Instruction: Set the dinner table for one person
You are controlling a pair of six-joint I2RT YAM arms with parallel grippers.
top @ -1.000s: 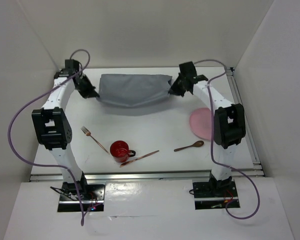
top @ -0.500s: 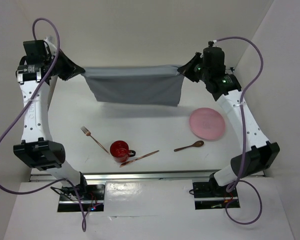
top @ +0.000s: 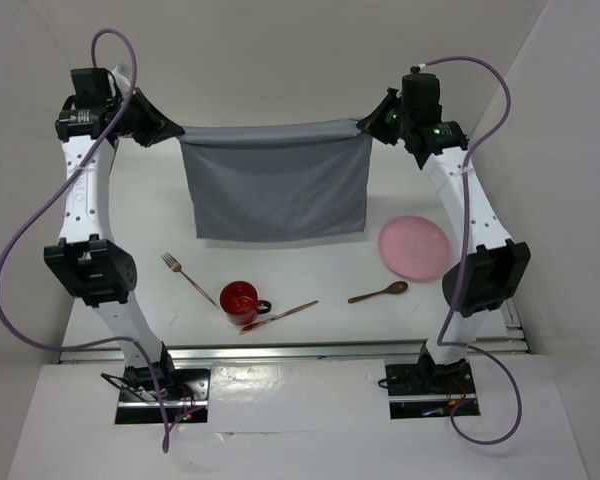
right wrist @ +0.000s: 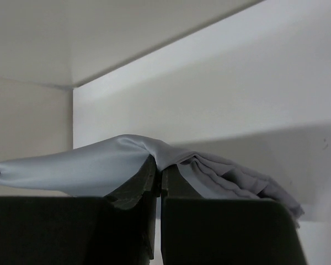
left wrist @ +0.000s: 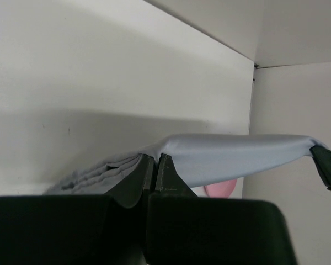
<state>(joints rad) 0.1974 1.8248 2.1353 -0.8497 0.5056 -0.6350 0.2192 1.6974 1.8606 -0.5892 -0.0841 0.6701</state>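
A grey cloth placemat (top: 275, 185) hangs stretched in the air above the far half of the white dinner table (top: 310, 270). My left gripper (top: 173, 133) is shut on its upper left corner, my right gripper (top: 364, 125) shut on its upper right corner. The mat's lower edge hangs level above the tabletop. The left wrist view has the mat (left wrist: 237, 157) pinched in the closed fingers (left wrist: 155, 160); in the right wrist view the mat (right wrist: 94, 165) bunches over the closed fingers (right wrist: 159, 168).
On the table lie a pink plate (top: 414, 246) at the right, a brown spoon (top: 378, 292), a red mug (top: 240, 300), a copper knife (top: 280, 316) and a fork (top: 187, 277). White walls enclose three sides.
Both arms rose and spread, lifting the placemat off the table; it went from a slack bundle to a taut hanging sheet, now held lower and hanging longer than half a second ago.
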